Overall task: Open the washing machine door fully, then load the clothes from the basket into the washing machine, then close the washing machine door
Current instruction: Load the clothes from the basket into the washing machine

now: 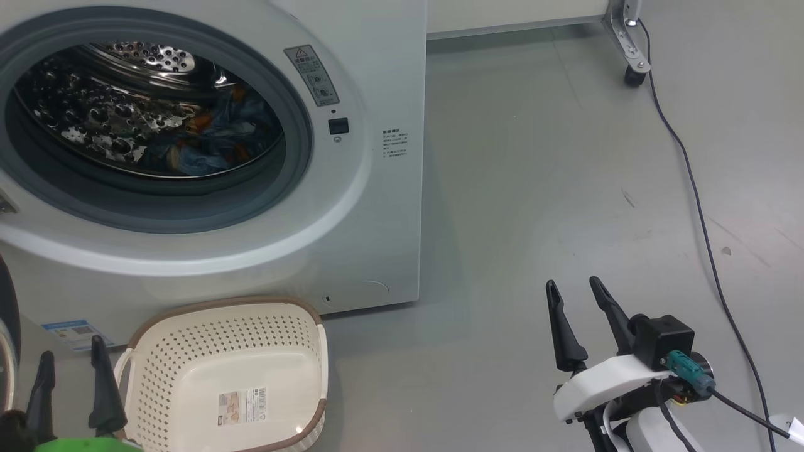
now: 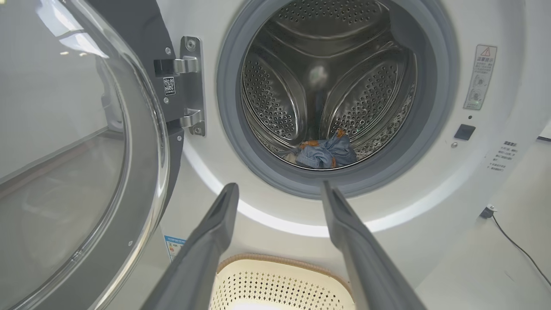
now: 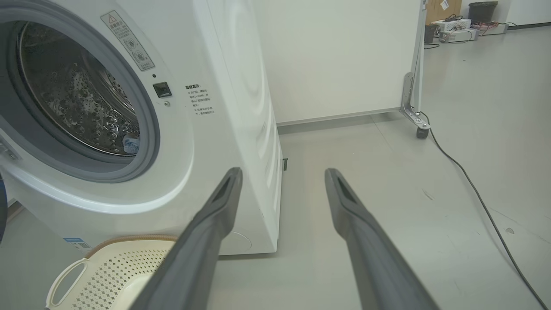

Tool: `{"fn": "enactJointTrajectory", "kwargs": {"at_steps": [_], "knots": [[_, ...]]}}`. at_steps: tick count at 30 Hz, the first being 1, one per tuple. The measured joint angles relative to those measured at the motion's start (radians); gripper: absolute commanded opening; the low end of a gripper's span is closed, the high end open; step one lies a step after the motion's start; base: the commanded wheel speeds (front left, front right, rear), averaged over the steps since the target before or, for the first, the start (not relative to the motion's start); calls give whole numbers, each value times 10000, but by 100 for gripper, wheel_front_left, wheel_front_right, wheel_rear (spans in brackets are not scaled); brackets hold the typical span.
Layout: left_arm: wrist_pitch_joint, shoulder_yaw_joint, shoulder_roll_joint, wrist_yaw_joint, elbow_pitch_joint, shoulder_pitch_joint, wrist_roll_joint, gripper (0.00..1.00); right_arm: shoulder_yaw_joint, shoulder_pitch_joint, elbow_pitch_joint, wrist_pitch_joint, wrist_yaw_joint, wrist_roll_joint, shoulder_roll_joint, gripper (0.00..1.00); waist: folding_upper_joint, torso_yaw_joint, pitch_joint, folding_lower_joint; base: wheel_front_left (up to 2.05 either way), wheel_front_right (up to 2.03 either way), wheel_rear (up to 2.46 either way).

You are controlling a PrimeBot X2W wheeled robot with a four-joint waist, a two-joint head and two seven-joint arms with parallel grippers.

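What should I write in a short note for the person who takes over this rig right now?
Left hand: open, empty, low in front of the washing machine, beside the basket.
Right hand: open, empty, over the floor to the right of the machine.
Clothes: lying at the bottom of the drum.
Basket: on the floor before the machine, nothing in it but its label sticker.
Washing machine door: swung open on its hinge.
Done: door opened, clothes loaded.
Left: close the door.
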Motion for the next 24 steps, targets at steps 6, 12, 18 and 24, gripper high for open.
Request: {"fn": "enactJointTrajectory", "kwargs": {"at_steps": [6, 12, 18, 24], "knots": [[0, 138, -134, 0, -291, 654, 430, 100, -33, 182, -6, 2, 10, -2, 2, 100, 0, -33, -133, 0, 0, 0, 0], [0, 242, -265, -12, -598, 1135, 660, 100, -140, 322, -8, 0, 98, -42, 6, 100, 0, -51, -237, 0, 0, 0, 0], [0, 217, -391, -15, -738, 1592, 886, 100, -267, 483, -21, 2, 113, -176, 0, 100, 0, -28, -433, 0, 0, 0, 0], [0, 199, -430, -27, -991, 1752, 1037, 100, -265, 555, -58, 2, 182, -311, 4, 100, 0, -8, -482, 0, 0, 0, 0]]}}
